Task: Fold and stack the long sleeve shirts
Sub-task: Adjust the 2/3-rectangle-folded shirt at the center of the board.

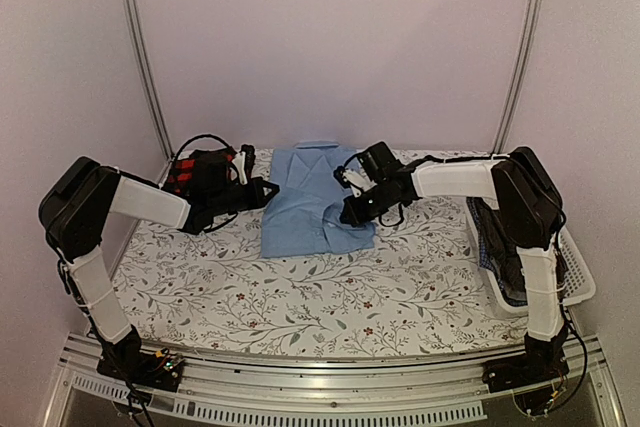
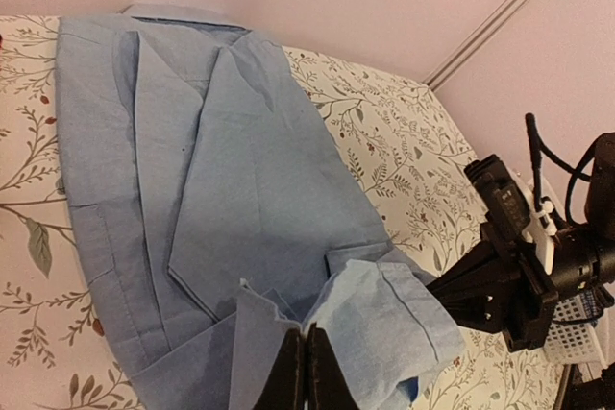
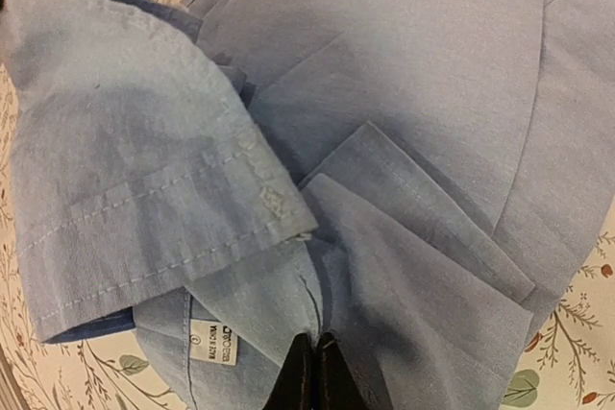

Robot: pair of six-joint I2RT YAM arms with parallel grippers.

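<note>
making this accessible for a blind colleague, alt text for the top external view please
A light blue collared cloth shirt lies partly folded on a floral-print table, with the left hand and right hand closed at its side edges. A red-and-black plaid shirt lies far left; a white plastic basket sits at right.

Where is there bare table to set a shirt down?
Free: the broad front strip of floral tablecloth between the light blue cloth shirt and the arm bases. Crowded: back left, red-and-black plaid shirt under the left arm; right edge, white plastic basket.
</note>
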